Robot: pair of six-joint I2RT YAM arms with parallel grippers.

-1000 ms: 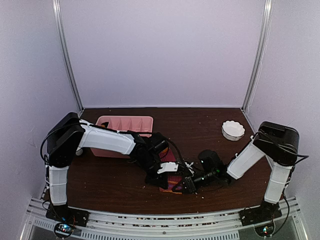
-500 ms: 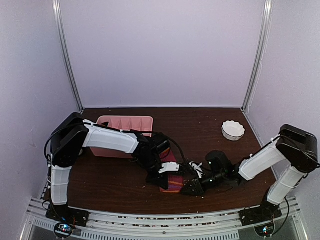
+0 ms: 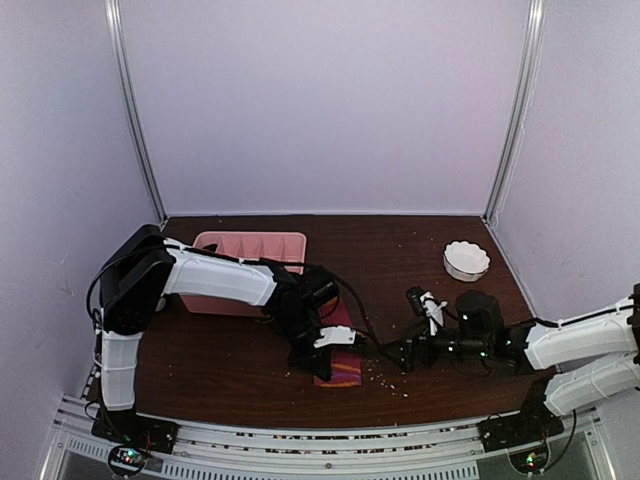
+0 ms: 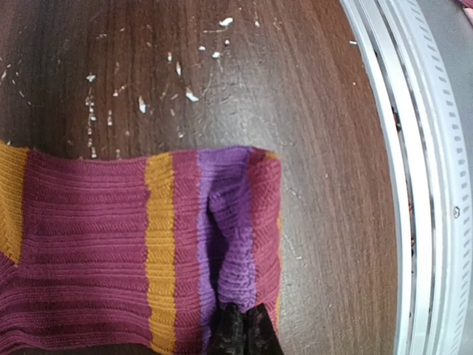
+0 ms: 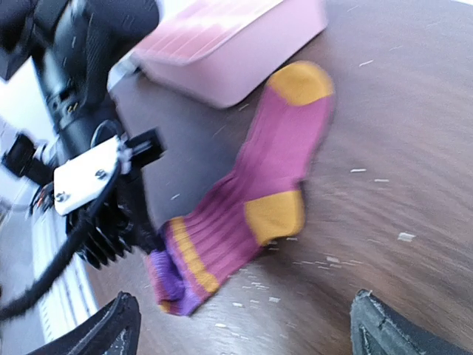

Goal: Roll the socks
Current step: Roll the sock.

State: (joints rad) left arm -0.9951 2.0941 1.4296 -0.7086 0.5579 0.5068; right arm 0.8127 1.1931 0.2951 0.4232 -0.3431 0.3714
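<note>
**Visitor:** Where were the socks?

**Onlooker:** The socks [image 3: 338, 358] lay flat on the dark table [image 3: 220, 375], near its front edge at about six o'clock, just off the five o'clock corner of the pink tray [image 3: 250, 245]. The purple cuff [image 4: 229, 222] pointed toward the front, and the orange heel and toe lay farther back. I couldn't tell whether it was one sock or a stacked pair.

**Visitor:** And the grippers?

**Onlooker:** The left gripper [image 4: 240, 329] was pinched tight on a fold of that cuff. The right gripper [image 5: 247, 329] sat at three o'clock from the socks and apart from them. Its jaws were spread wide and held nothing.

**Visitor:** How should the roll go?

**Onlooker:** As I judged it, the left should turn the cuff over itself toward the toe, low and snug. The right should press the toe end flat so the fabric couldn't slide or bunch sideways.
</note>
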